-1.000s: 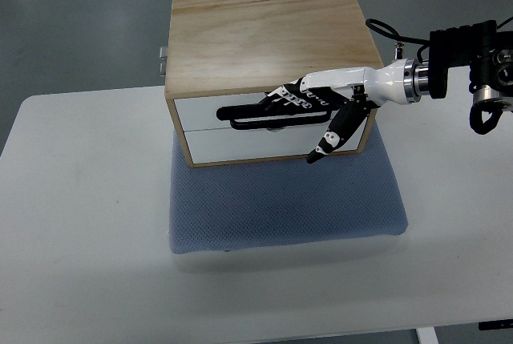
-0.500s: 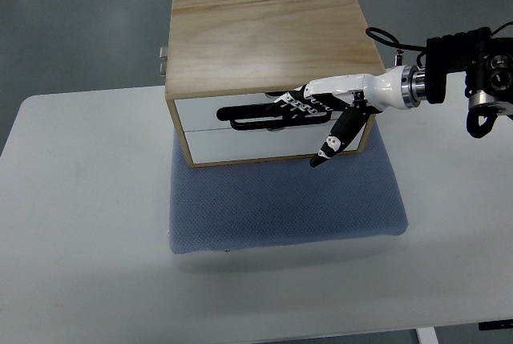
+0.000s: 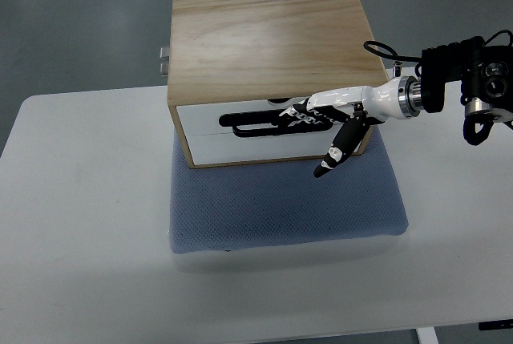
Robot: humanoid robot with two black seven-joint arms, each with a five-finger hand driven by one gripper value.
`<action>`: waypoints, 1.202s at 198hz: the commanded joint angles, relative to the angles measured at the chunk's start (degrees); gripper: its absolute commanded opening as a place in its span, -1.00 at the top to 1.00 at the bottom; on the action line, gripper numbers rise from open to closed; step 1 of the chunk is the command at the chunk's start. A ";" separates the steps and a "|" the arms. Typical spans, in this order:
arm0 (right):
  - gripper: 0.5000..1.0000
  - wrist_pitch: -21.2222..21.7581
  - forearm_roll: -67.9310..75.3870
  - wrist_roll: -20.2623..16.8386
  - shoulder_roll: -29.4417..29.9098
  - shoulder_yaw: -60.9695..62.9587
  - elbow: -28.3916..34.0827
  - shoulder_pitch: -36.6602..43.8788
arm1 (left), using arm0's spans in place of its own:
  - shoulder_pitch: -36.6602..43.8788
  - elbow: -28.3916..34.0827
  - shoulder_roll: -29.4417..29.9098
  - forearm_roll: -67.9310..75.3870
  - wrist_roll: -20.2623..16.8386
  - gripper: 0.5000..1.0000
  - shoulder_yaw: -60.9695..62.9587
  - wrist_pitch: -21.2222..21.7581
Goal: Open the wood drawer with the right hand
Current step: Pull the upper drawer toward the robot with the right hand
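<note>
Right hand (image 3: 321,115) enters from 3 o'clock, fingers curled into the black handle (image 3: 256,121) of the box's (image 3: 264,31) upper drawer (image 3: 200,116); thumb hangs toward 6 o'clock.

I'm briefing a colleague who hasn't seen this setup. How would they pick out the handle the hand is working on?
On the white table lies a blue mat, and on it stands a wooden box with two white drawer fronts. The handle is the long black bar lying across the upper front, where the right hand has its fingers. It stands out black against the white fronts.
</note>
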 commanded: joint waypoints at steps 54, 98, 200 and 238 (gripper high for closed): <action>-0.78 0.02 1.45 -0.30 -0.18 -0.12 3.34 0.06 | 0.00 0.26 0.00 -0.06 -0.09 -1.00 0.00 0.00; -0.78 0.02 2.69 -0.39 -0.88 -0.12 5.10 0.50 | 0.00 0.35 0.00 -0.06 -0.09 -1.00 0.00 0.00; -0.78 0.02 4.80 -0.56 -4.83 -0.47 9.58 0.50 | 0.00 0.44 0.00 -0.06 -0.09 -1.00 -0.09 0.08; -0.78 0.02 6.11 -1.53 -6.33 -1.79 10.55 0.41 | 0.00 0.53 0.00 -0.06 -0.09 -1.00 -0.09 0.08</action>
